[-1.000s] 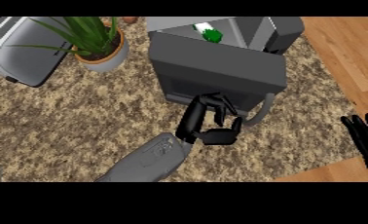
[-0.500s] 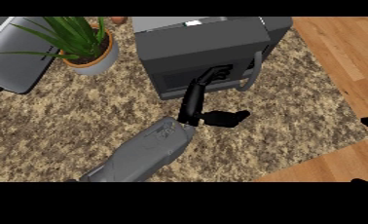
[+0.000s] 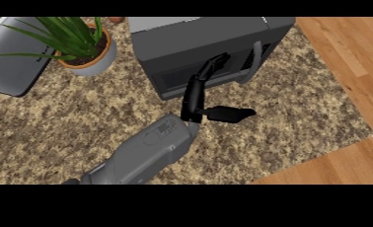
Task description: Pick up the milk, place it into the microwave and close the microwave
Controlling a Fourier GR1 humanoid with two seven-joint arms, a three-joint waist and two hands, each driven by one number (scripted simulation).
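The dark grey microwave stands at the top middle, and its door looks closed or almost closed, the grey handle on its right side. My left hand reaches up from the lower left. It is open, with straight fingers lying flat against the door front and the thumb sticking out to the right. The milk is not visible anywhere; the microwave's inside is hidden. My right hand does not show.
A potted green plant stands left of the microwave, with a flat grey object beyond it at the left edge. The speckled brown counter top gives way to wood surface at the right and lower right.
The door was open with a white and green carton showing inside; it has swung shut under my left hand's straightened fingers. My right hand left the view at the right edge.
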